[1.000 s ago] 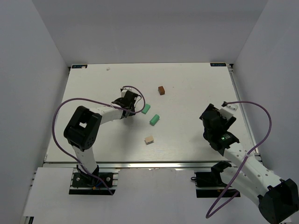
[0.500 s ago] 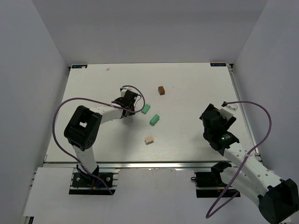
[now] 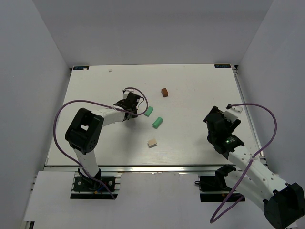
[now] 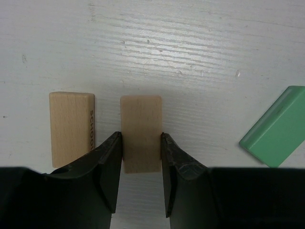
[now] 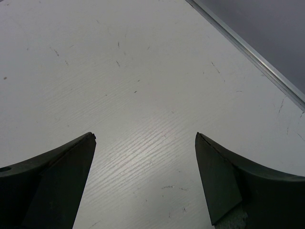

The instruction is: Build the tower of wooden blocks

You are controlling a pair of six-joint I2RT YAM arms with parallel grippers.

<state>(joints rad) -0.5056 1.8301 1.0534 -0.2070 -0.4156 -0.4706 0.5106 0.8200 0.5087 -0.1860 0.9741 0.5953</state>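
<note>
A white worktop [image 3: 200,86] sits inside grey walls. The left end effector [image 4: 140,138] is clamped on a tan block [image 4: 140,119], with a second tan block [image 4: 71,129] at its 9 o'clock, probably the base for stacking. No tower stands yet. At 4 o'clock the right end effector [image 5: 145,136] hangs with its fingers apart, out of the way.

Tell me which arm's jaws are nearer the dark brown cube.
Left. The left gripper, jaws shut on a tan block, sits to the near-left of the dark brown cube. The right gripper, jaws open over the table, is farther away to its near-right.
</note>
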